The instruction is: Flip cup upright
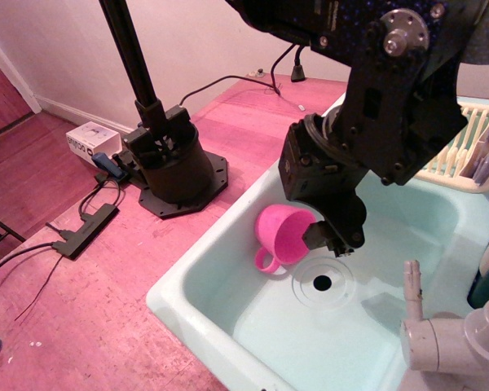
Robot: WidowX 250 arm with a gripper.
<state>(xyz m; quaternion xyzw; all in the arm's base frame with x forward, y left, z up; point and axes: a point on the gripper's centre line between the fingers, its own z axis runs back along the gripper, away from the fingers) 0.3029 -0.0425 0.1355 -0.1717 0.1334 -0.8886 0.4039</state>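
Sink (197, 269): pale mint basin filling the lower right of the frame, with a round drain (322, 283) in its floor.
Cup (284, 235): bright pink, inside the sink just left of the drain, tipped with its mouth toward the gripper and its loop handle at lower left, near the basin floor.
Gripper (330, 236): black, at the centre of the frame, right at the cup's rim; its fingers are hidden by the wrist, so I cannot tell how far it is open or whether it has hold of the cup.
Faucet (440, 338): white, lower right corner.
Dish rack (464, 151): cream, right edge, behind the sink.
Stand base (175, 167): black, upper left, on the pink surface (90, 309) beside cables.
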